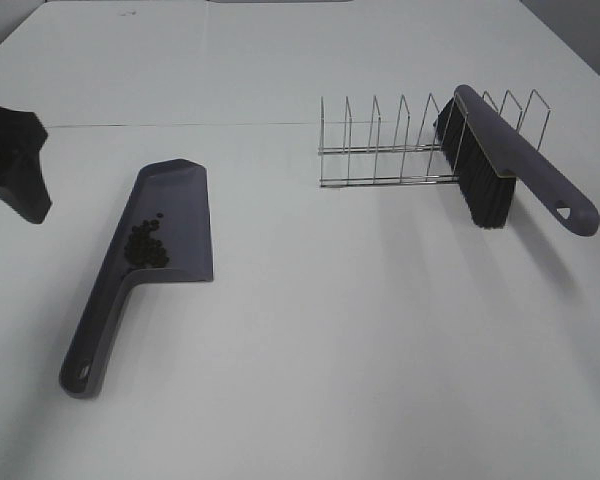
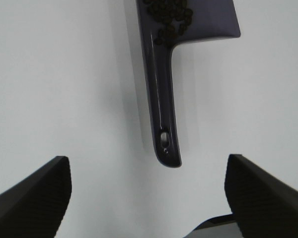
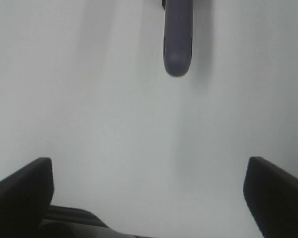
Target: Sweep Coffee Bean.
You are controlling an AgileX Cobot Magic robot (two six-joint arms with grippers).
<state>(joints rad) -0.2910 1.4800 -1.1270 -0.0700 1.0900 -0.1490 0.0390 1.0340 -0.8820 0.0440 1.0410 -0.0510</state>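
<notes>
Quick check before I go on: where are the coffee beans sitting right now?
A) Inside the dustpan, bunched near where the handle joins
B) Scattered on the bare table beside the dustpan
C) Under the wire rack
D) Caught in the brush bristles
A: the coffee beans lie clustered in the dustpan, close to the handle end; the brush leans on the wire rack.
</notes>
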